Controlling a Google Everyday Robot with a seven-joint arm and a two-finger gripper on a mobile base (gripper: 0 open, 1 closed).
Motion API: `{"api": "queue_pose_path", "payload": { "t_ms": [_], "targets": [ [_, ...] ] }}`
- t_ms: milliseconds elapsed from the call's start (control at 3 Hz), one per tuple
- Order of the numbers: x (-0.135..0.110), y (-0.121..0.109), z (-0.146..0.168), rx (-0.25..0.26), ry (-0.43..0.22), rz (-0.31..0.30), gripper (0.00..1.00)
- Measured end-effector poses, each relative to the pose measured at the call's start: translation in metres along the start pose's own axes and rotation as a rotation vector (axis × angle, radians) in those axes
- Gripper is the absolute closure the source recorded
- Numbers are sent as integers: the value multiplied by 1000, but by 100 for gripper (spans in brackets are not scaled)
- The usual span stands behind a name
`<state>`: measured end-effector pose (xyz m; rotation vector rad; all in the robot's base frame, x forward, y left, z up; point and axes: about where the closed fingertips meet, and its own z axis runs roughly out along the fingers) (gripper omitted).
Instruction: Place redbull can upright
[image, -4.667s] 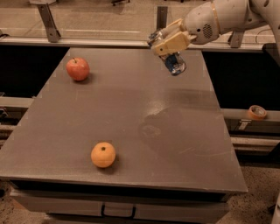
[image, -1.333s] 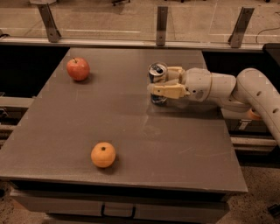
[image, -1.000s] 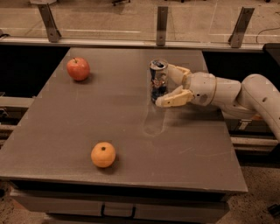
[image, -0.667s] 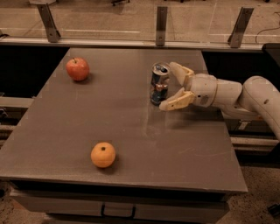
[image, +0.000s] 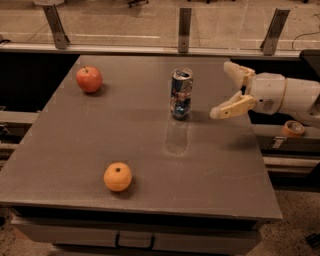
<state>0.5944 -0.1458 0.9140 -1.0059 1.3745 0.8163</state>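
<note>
The redbull can (image: 181, 93), slim, silver and blue, stands upright on the grey table (image: 150, 150) a little right of its middle toward the back. My gripper (image: 223, 90) is open and empty, just to the right of the can and apart from it, above the table's right side. Its two tan fingers (image: 232, 106) spread wide toward the can.
A red apple (image: 89, 79) sits at the table's back left. An orange (image: 118, 176) sits at the front left. A roll of tape (image: 292, 128) lies on a ledge beyond the right edge. A railing with posts (image: 184, 29) runs behind the table.
My gripper carried the can down, stood it on the table, opened and let it go. It has since drawn back to the right, away from the can.
</note>
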Motion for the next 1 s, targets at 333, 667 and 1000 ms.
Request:
{"api": "queue_pose_path", "payload": {
  "t_ms": [333,667,1000],
  "targets": [
    [-71,-22,-78,138,148,-147,0],
    [-154,-23,-128,263,230,-305,0],
    [-173,-22,-133,283,225,-335,0]
  ]
}}
